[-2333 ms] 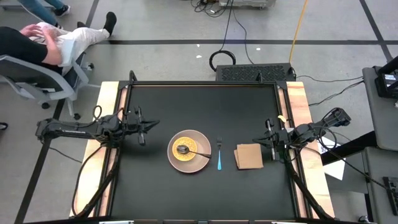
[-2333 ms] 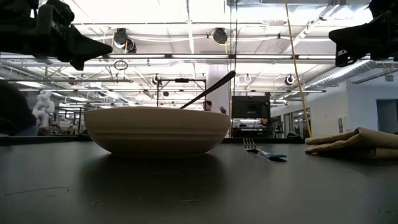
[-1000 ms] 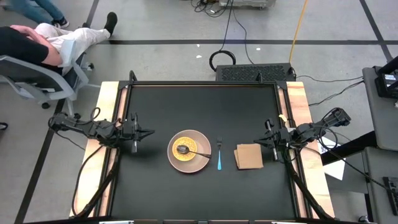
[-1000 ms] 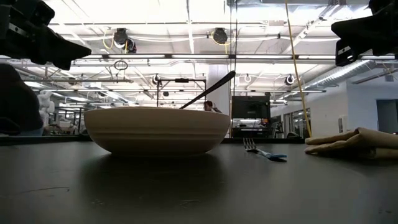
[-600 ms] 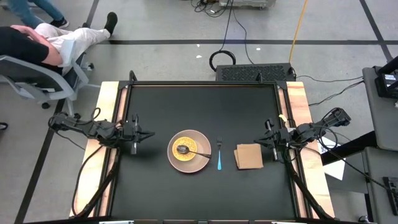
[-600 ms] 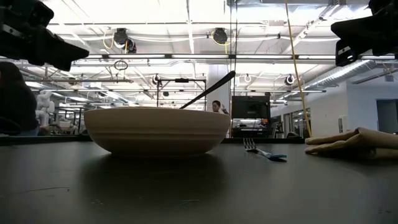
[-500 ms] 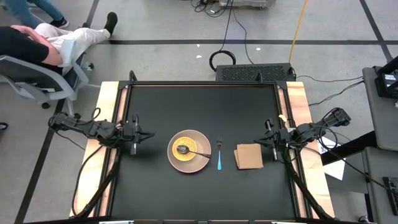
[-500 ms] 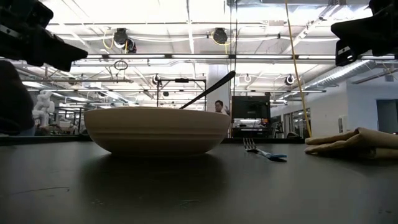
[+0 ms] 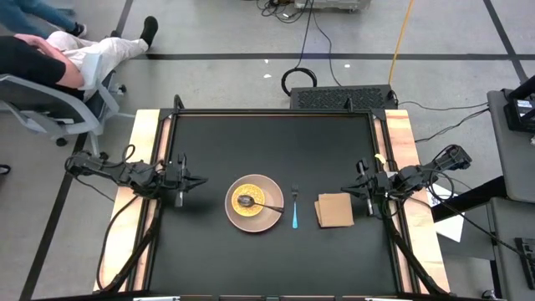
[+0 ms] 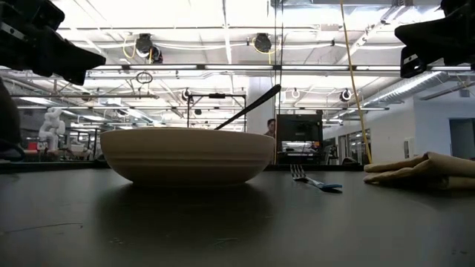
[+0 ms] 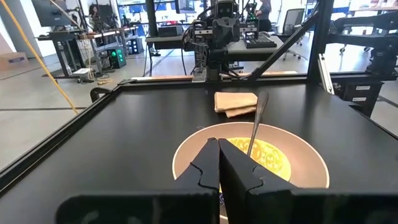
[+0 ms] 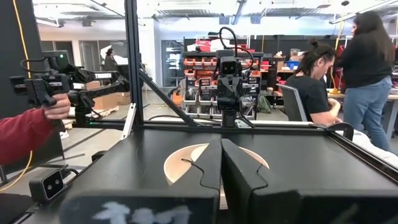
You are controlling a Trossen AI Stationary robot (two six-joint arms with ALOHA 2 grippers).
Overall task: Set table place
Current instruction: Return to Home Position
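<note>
A pale pink plate point(image 9: 255, 202) sits mid-table with a yellow dish point(image 9: 247, 209) inside it. The silver spoon point(image 9: 259, 204) has its bowl in the dish, and its handle point(image 10: 249, 107) leans over the rim. The blue-handled fork point(image 9: 294, 209) lies flat to the plate's right, and the tan napkin point(image 9: 334, 210) lies flat beyond it. My left gripper point(image 9: 203, 178) hovers shut, left of the plate and above the table. My right gripper point(image 9: 347, 190) hovers shut over the napkin's far right corner. In the left wrist view the left gripper point(image 11: 219, 168) points at the plate point(image 11: 186, 155).
Bare black table point(image 9: 251, 142) lies beyond and in front of the setting. Pale wooden strips point(image 9: 144, 159) run along the left and right sides. A seated person point(image 9: 50, 54) is off the far left corner. Cables and a black box point(image 9: 343, 96) lie behind the far edge.
About two seconds ago my left arm folded back, and its gripper drew a little toward the table's left edge. Within the last second both arms and all the tableware have stayed still.
</note>
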